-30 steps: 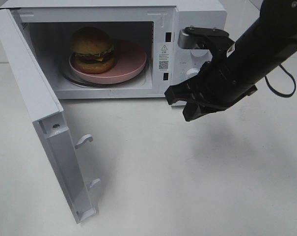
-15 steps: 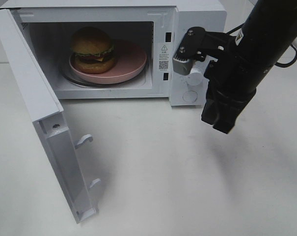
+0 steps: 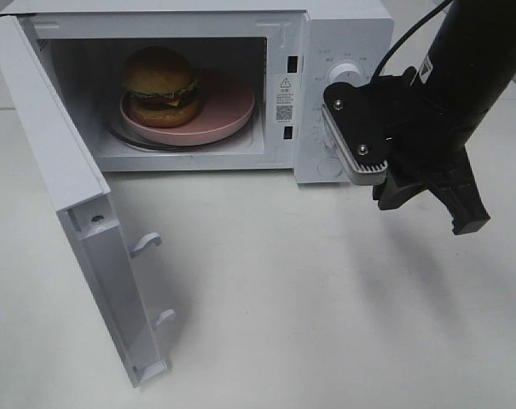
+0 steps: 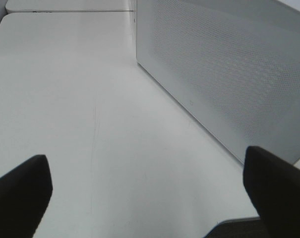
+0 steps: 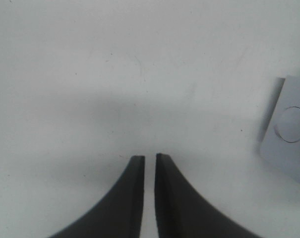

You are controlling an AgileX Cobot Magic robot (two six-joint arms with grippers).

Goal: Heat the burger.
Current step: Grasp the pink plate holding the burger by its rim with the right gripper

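From above, the burger (image 3: 160,85) is sitting at the left edge of a pink plate (image 3: 228,106) inside the open-doored microwave (image 3: 343,25), and the right pincer (image 3: 428,213) is hanging just before its control panel. In the left wrist view, the left pincer (image 4: 145,156) is gaping wide and empty over the desk (image 4: 65,74). In the right wrist view, the right pincer's fingers (image 5: 130,178) are standing barely parted, gripping nothing.

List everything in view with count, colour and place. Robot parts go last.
microwave: 1, white, at the back of the table
door: 1, white, swung open on the left
plate: 1, pink, inside the microwave
burger: 1, golden-brown bun, on the plate
knob: 1 in plain view, white, on the control panel
table: 1, white, under everything
left gripper: 1, black, over the table, wide open, empty
right gripper: 1, black, before the control panel, barely parted, empty
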